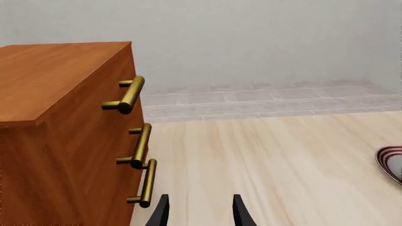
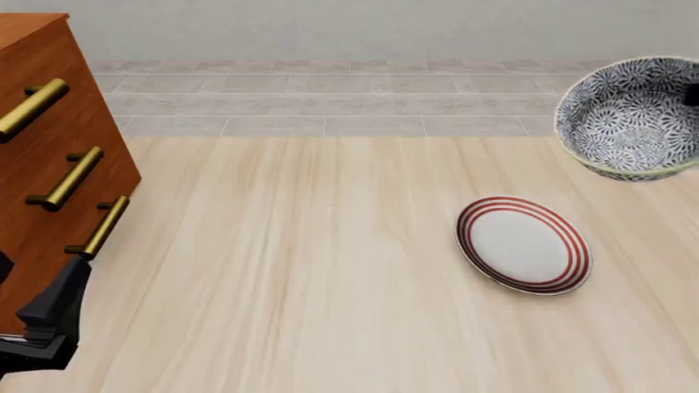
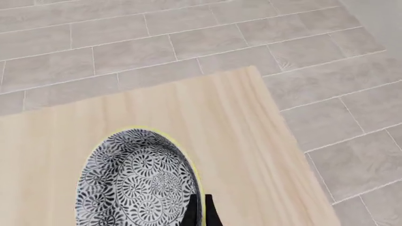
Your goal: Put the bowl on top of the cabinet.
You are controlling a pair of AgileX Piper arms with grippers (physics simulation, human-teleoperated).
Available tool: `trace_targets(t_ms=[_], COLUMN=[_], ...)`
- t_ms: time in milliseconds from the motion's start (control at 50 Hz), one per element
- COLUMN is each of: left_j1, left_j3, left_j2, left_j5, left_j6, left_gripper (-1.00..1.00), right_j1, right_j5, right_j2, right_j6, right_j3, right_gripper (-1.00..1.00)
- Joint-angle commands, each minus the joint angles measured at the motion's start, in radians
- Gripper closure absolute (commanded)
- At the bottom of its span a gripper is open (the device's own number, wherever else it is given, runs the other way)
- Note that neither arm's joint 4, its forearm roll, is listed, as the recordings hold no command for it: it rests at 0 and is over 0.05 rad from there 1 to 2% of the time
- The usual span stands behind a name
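The blue-and-white floral bowl point(image 2: 631, 116) hangs tilted above the table's far right. My right gripper point(image 3: 199, 211) is shut on the bowl's point(image 3: 135, 183) yellow-green rim, one finger inside and one outside. Only a dark bit of that gripper point(image 2: 690, 94) shows at the front view's right edge. The reddish-brown cabinet point(image 2: 49, 172) with brass bar handles stands at the left, far from the bowl. My left gripper point(image 1: 199, 213) is open and holds nothing, low beside the cabinet point(image 1: 56, 132) front. It shows as a dark shape point(image 2: 52, 315) at the lower left of the front view.
A flat white plate with red rings point(image 2: 523, 244) lies on the table right of centre, below and to the left of the bowl; its edge point(image 1: 390, 162) shows in the left wrist view. The table's far edge point(image 2: 327, 136) meets a grey tiled floor.
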Motion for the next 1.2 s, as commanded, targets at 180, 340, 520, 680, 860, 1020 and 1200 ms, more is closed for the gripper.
trace_targets(t_ms=[180, 340, 520, 680, 860, 1020, 1200], left_j1=[-0.003, -0.002, -0.004, -0.004, -0.007, -0.009, -0.009], left_j3=[0.0, 0.0, 0.0, 0.0, 0.0, 0.0, 0.0], left_j2=[-0.029, -0.021, -0.013, -0.019, -0.025, -0.044, -0.052], left_j5=[0.024, 0.011, 0.001, 0.004, 0.008, 0.024, 0.032], left_j6=[-0.007, -0.012, -0.014, -0.017, -0.018, -0.022, -0.022], left_gripper=[-1.0, -1.0, -1.0, -1.0, -1.0, -1.0, -1.0], right_j1=[0.183, 0.257, 0.319, 0.39, 0.456, 0.498, 0.542], right_j5=[0.018, 0.007, -0.007, -0.023, -0.04, -0.087, -0.149], right_j2=[0.0, 0.009, 0.024, 0.017, 0.013, -0.003, -0.008], right_j6=[-0.023, -0.026, -0.05, -0.06, -0.067, -0.098, -0.138], right_j3=[-0.064, -0.083, -0.104, -0.115, -0.126, -0.11, -0.081], right_gripper=[1.0, 1.0, 1.0, 1.0, 1.0, 1.0, 1.0])
